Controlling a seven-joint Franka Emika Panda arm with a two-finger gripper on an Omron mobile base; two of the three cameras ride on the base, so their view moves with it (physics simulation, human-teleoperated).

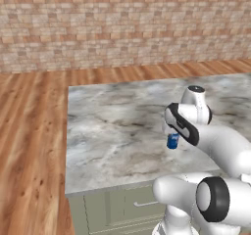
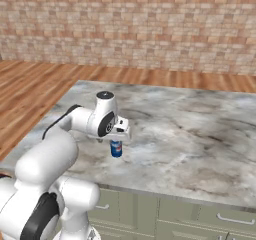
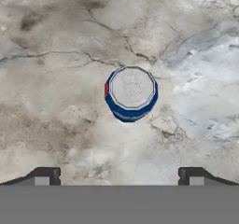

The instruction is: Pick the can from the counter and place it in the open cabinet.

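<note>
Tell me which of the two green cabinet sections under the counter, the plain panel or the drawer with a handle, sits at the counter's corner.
The plain panel: it sits at the counter corner and has no handle, unlike the drawer.

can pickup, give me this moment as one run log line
phase: approach | gripper: open, above can, no contact | can: upright on counter, not yet grasped

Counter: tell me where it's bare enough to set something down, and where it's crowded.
Nearly all of the counter is bare marbled stone: the broad stretch between the can and the brick wall side, and everything out to the far edges. The one crowded patch is near the front edge, where the can stands upright with the open gripper just above it.
</note>
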